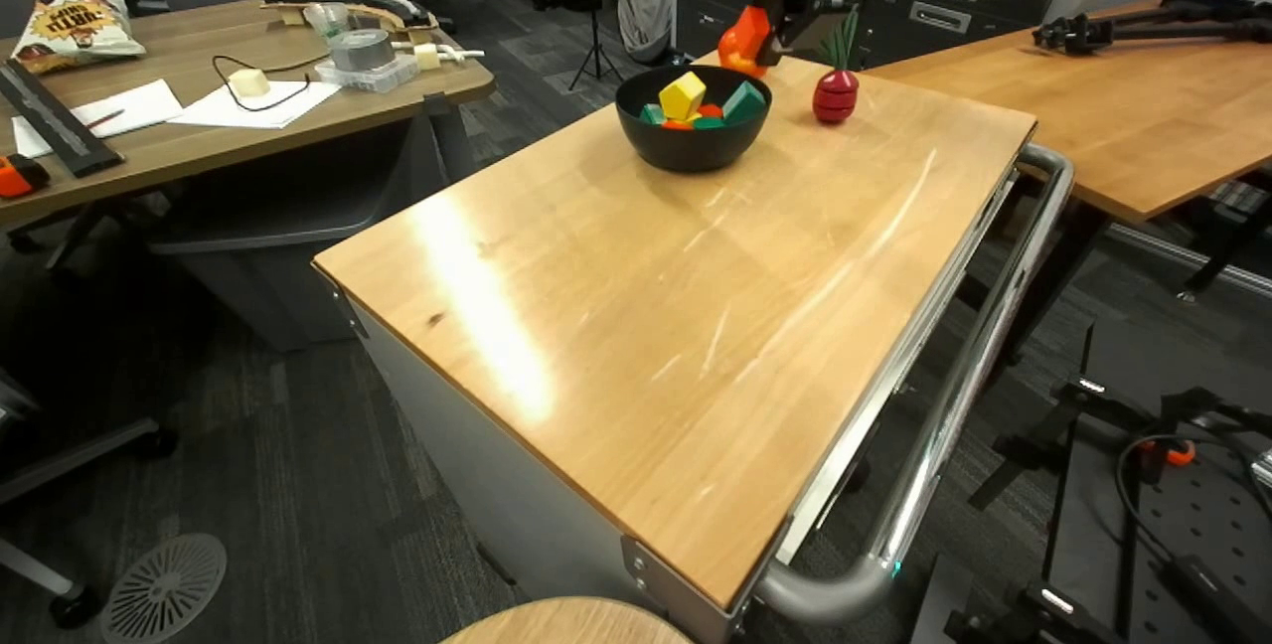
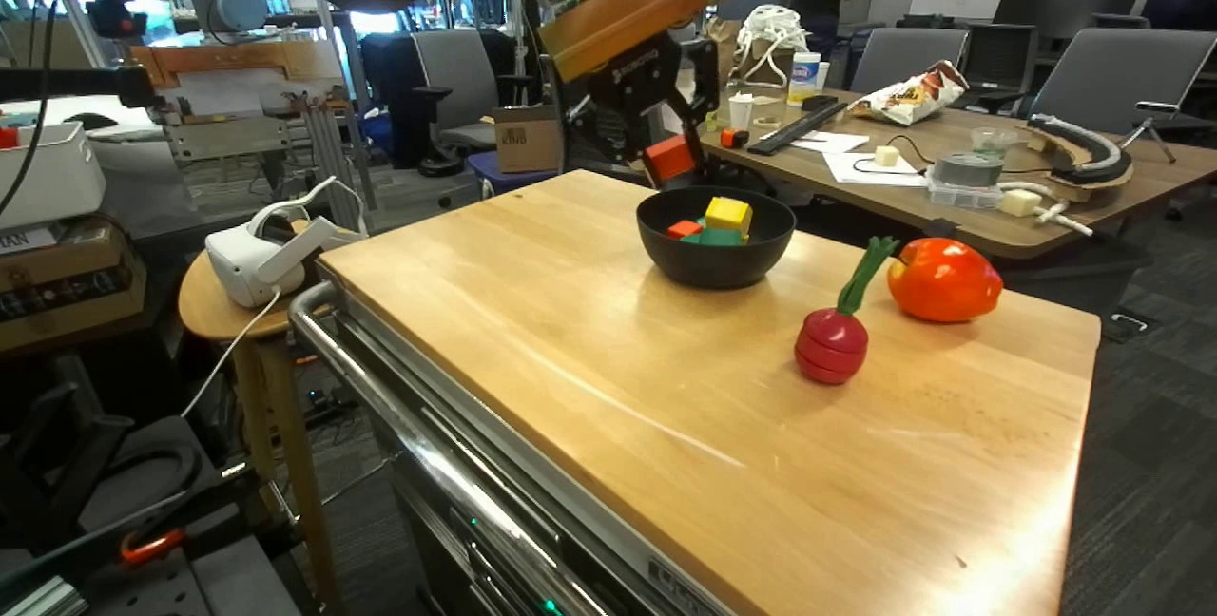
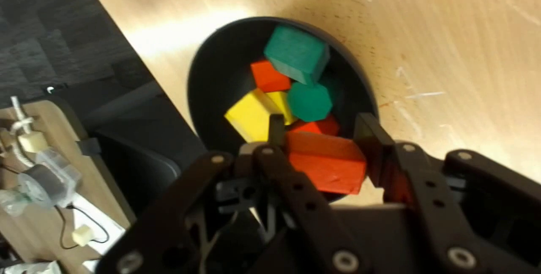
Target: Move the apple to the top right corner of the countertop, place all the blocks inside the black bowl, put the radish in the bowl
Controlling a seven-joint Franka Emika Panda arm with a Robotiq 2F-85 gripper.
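Spanning mid-scene, the light wooden rectangular countertop (image 2: 570,331) bears the round matte-black bowl (image 2: 716,264) under the black gripper (image 3: 321,132). Far right in an exterior view, the orange-red apple (image 2: 946,280) seems placed; nearer, the round, leafy dark-red radish (image 2: 830,346) remains. Yellow, green and red blocks (image 3: 310,101) are in; one red block (image 3: 327,166) hangs gripped.

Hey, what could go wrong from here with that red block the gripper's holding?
In the wrist view, the red block in the gripper overlaps the edge of the black bowl, so it might clip the rim or drop outside. If released inside, it could dislodge the upper yellow block, which sits high there.
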